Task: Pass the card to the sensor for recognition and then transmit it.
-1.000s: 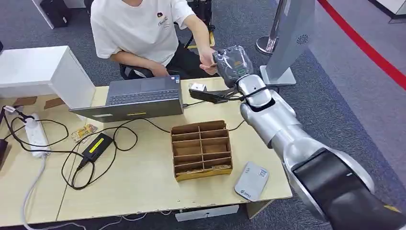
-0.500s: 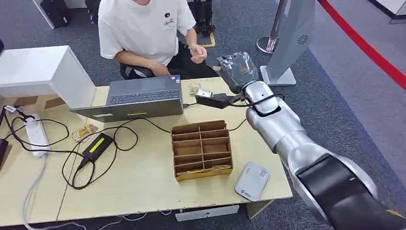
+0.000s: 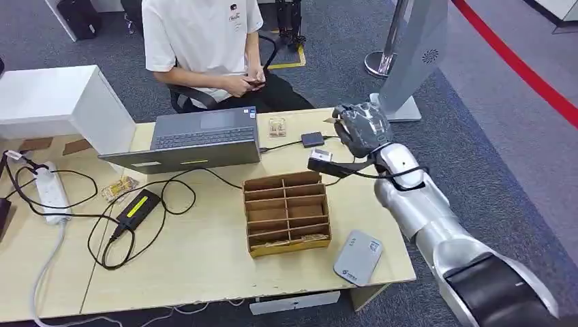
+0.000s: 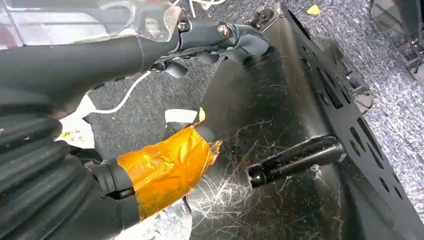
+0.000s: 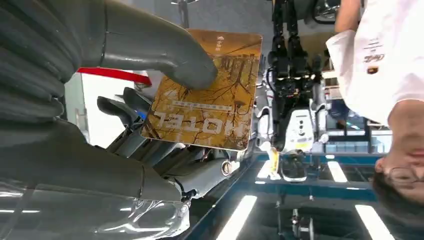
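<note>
we see our right hand (image 3: 360,127) raised over the far right corner of the table (image 3: 204,259), and in the right wrist view the same hand (image 5: 150,125) grips the card (image 5: 207,95), a brown one printed with "hotel", pinned between the thumb above and the darker fingers (image 5: 125,107) below. the card is off the table, in the air near the person (image 3: 204,41) who sits behind the laptop (image 3: 198,136) with both hands in the lap. the sensor (image 3: 358,255), a flat grey pad, lies at the near right corner of the table, well apart from the card, just beside the cardboard divider box (image 3: 287,211). our left hand (image 4: 200,45) hangs low over grey carpet, its fingers curled in with nothing in them.
</note>
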You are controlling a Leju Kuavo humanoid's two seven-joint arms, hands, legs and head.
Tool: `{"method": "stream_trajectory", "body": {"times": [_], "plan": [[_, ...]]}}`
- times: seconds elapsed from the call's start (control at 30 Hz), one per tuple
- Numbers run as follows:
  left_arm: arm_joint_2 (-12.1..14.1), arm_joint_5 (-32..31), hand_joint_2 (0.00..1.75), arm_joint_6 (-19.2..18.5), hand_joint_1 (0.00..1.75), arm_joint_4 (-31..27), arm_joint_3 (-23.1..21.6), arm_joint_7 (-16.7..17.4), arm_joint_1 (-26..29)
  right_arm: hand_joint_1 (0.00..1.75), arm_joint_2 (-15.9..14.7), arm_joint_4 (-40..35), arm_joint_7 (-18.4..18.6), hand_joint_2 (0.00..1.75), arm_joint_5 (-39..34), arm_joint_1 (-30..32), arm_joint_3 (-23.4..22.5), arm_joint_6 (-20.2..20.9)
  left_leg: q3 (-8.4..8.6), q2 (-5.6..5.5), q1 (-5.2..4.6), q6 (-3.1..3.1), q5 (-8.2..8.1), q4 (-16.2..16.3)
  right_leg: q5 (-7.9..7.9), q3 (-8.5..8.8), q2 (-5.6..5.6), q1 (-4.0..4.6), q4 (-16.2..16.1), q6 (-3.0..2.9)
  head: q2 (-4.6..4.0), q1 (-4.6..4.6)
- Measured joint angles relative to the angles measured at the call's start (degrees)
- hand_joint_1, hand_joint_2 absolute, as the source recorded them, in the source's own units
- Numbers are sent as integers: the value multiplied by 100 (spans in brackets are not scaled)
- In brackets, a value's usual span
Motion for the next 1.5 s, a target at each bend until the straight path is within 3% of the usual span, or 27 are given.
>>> {"method": "stream_trajectory", "body": {"times": [0.57, 1.5], "plan": [[22, 92, 175, 415, 0, 7, 0, 70, 40, 175, -433, -1781, -271, 175, -548, 1562, -295, 330, -8, -9, -1, 0, 0, -1, -1, -2, -13, -1, 0, 1, 2, 2], [26, 114, 175, 544, 0, 9, 0, 149, 46, 175, -782, -2220, -288, 175, -651, 2238, -601, 286, -11, -9, -2, 1, -1, 0, -1, -3, -13, -1, -3, 1, 2, 2]]}}
